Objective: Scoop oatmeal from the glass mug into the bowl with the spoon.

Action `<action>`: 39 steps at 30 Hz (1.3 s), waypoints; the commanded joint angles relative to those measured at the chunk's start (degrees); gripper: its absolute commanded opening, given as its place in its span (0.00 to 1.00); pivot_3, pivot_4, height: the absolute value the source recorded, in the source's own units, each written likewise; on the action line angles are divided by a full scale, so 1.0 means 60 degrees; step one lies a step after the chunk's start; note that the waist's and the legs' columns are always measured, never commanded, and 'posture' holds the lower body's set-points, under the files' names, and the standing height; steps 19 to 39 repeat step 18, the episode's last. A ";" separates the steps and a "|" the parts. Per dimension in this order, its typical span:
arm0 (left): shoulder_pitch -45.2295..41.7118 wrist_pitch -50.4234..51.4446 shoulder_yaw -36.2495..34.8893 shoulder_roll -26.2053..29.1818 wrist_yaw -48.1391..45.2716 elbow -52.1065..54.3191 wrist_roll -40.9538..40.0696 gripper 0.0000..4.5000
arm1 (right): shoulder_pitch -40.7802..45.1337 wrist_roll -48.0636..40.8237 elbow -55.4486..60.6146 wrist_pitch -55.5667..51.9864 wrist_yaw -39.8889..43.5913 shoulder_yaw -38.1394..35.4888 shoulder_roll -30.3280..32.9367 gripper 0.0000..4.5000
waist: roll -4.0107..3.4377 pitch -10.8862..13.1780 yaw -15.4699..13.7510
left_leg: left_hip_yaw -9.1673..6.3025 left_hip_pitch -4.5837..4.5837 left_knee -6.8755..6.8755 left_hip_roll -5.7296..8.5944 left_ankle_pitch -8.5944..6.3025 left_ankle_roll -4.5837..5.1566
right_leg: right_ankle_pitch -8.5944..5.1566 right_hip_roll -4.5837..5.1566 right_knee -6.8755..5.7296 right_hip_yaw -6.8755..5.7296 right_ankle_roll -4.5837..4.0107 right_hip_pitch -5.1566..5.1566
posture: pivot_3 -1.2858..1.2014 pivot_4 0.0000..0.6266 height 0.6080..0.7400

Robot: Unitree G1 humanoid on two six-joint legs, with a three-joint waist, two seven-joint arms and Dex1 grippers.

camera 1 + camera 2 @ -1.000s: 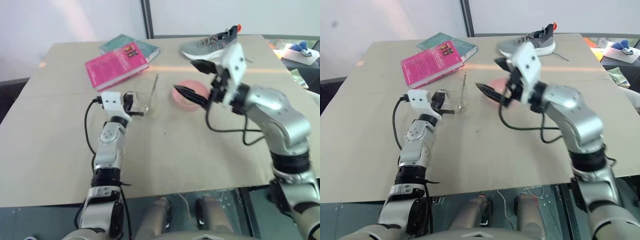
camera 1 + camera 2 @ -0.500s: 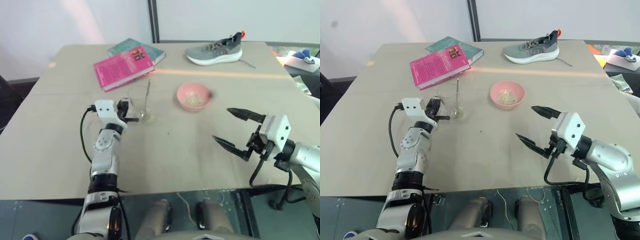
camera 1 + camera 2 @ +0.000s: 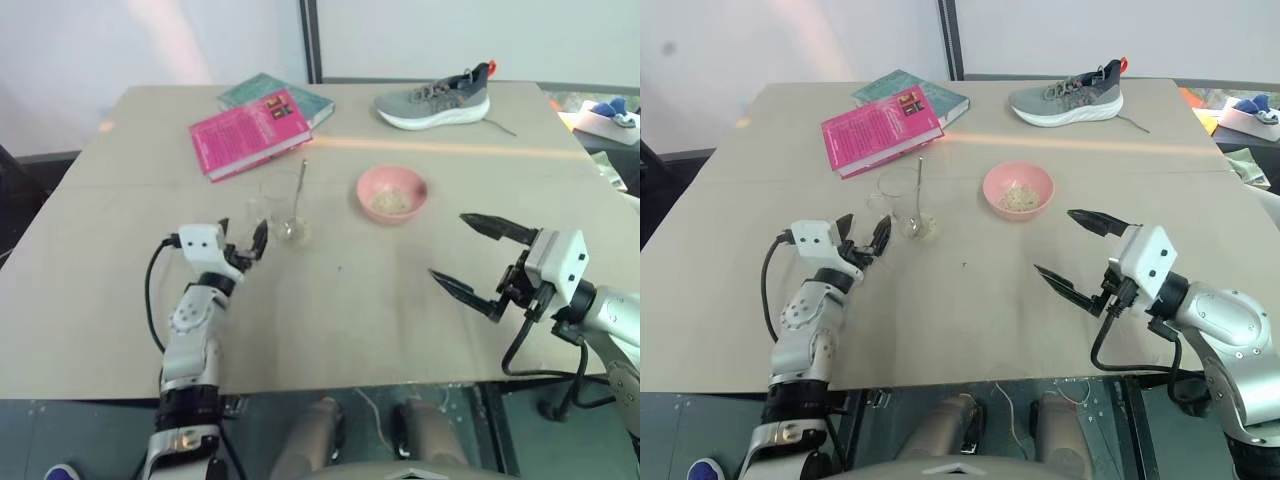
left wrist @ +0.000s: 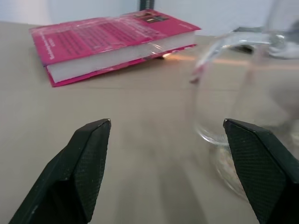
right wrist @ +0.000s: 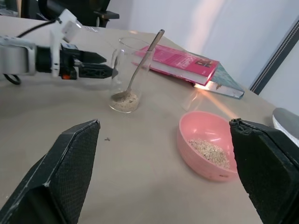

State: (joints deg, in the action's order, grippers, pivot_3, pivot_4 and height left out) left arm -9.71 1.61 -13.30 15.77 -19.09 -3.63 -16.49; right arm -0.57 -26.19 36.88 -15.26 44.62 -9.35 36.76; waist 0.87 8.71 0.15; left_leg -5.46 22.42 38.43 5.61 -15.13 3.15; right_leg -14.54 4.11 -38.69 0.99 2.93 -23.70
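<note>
Glass mug (image 3: 902, 198) stands just beyond your wide-open left gripper (image 3: 862, 238), its spoon (image 3: 917, 190) upright inside with the handle tipped away from you, while your right gripper (image 3: 1080, 253), also spread wide and empty, sits nearer the bowl (image 3: 1018, 190).

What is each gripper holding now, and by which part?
Nothing. The left gripper is open beside the glass mug, apart from it; the right gripper is open over bare table.
</note>
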 commanded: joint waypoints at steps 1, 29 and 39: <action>0.0816 0.0523 -0.0137 0.0541 -0.0662 0.1507 -0.0522 0.89 | -0.0345 0.0187 -0.0121 0.0401 0.0083 -0.0422 0.0189 1.00 | -0.0001 0.0000 -0.0002 | 0.0001 -0.0001 -0.0003 0.0000 0.0000 0.0000 | 0.0000 0.0000 0.0003 0.0001 0.0000 0.0000 | 0.52 0.24 1.00; 0.4091 0.1758 -0.0546 0.2900 -0.3955 0.4613 -0.2375 0.89 | -0.1493 0.0651 -0.2667 0.1760 0.1022 -0.1819 0.1015 1.00 | -0.0024 0.0006 -0.0172 | 0.0002 -0.0005 -0.0031 -0.0010 -0.0028 0.0045 | -0.0001 0.0002 0.0073 -0.0003 -0.0002 0.0022 | 0.52 0.24 1.00; 0.4091 0.1758 -0.0546 0.2900 -0.3955 0.4613 -0.2375 0.89 | -0.1493 0.0651 -0.2667 0.1760 0.1022 -0.1819 0.1015 1.00 | -0.0024 0.0006 -0.0172 | 0.0002 -0.0005 -0.0031 -0.0010 -0.0028 0.0045 | -0.0001 0.0002 0.0073 -0.0003 -0.0002 0.0022 | 0.52 0.24 1.00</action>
